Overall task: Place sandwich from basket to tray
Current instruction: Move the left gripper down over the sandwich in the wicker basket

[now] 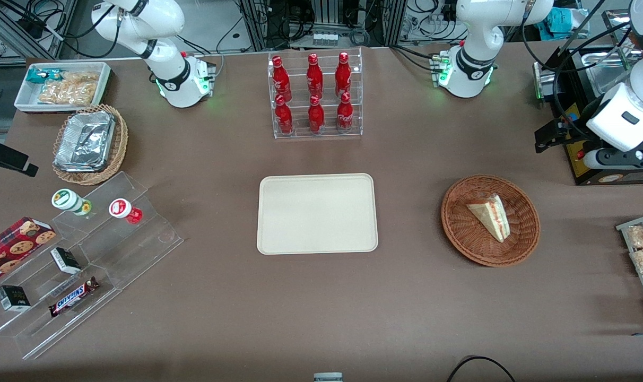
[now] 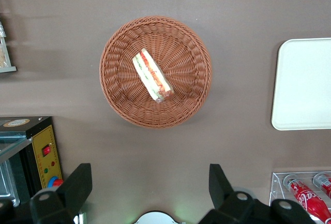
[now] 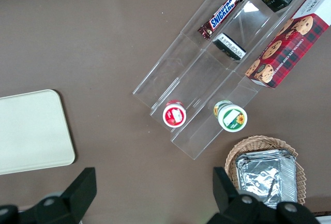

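Left arm raised high at its table end, claw pointing down, fingers spread wide

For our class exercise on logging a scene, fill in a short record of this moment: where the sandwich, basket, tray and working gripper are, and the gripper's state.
sandwich: triangular white-bread sandwich with red and green filling, lying in the basket
basket: round reddish-brown wicker basket, on the brown table, toward the working arm's end
tray: flat cream rectangular tray, nothing on it, beside the basket and apart from it
gripper: left gripper, open, holding nothing, raised clear of the basket
task status: sandwich not yet picked up
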Available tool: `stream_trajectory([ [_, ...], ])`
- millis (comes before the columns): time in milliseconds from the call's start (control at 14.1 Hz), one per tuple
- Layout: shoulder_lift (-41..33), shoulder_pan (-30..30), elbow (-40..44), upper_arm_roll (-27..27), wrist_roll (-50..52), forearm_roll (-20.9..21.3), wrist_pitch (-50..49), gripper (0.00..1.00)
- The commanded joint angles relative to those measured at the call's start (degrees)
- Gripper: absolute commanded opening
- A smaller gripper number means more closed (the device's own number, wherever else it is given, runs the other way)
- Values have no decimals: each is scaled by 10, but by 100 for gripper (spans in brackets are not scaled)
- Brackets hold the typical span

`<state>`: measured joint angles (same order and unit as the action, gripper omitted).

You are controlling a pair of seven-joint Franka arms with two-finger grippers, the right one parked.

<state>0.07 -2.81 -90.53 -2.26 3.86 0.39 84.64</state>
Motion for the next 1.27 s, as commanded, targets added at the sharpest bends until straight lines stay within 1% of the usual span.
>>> stream_trajectory([
  [0, 2, -4, 11, 2, -10, -7, -11, 100],
  [283, 12, -1, -10, 2, -10, -7, -24, 100],
  [495, 33, 3, -69, 2, -10, -7, 22, 100],
  [707, 35, 3, -190, 3, -10, 1, 151, 100],
  [778, 29, 4, -246, 4, -10, 2, 211, 100],
  [919, 20, 12, -322, 4, -10, 2, 318, 100],
  [1061, 19, 24, -366, 4, 15, 0, 382, 100],
  [1202, 21, 29, -374, 4, 100, 0, 406, 100],
])
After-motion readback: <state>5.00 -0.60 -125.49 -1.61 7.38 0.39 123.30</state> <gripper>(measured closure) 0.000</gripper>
